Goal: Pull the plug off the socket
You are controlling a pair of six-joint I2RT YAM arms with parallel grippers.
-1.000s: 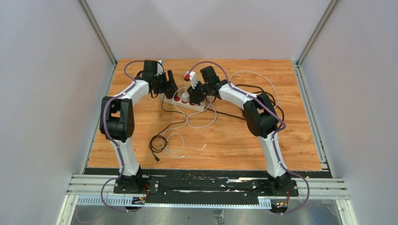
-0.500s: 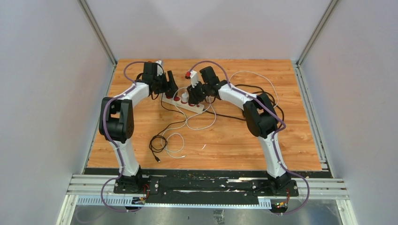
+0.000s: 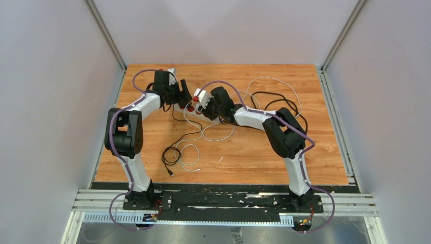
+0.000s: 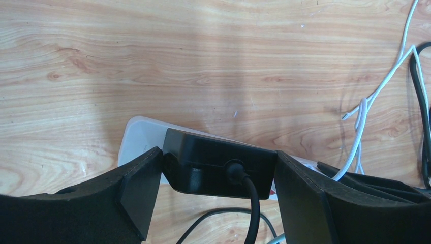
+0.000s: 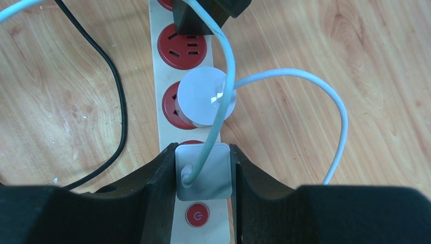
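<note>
The socket point(image 5: 163, 127) is a white strip with red outlets; it lies at the back middle of the top view point(image 3: 187, 107). My right gripper point(image 5: 203, 152) is shut on a square pale plug point(image 5: 204, 175) seated beside the red power button point(image 5: 197, 215). A round white plug point(image 5: 206, 96) sits in the neighbouring outlet, and one red outlet point(image 5: 179, 46) is bare. My left gripper point(image 4: 218, 157) is shut on a black plug point(image 4: 218, 170) with a black cable, seated at the strip's other end point(image 4: 140, 136). In the top view both grippers, left point(image 3: 182, 96) and right point(image 3: 206, 108), meet over the strip.
White cables point(image 5: 325, 101) and a black cable point(image 5: 119, 101) loop on the wooden table point(image 3: 284, 147). A tangle of cables point(image 3: 183, 147) lies in front of the strip, more point(image 3: 277, 96) at the back right. Grey walls enclose the table.
My right gripper has turned a little at the strip. The strip and my left gripper have barely moved.
</note>
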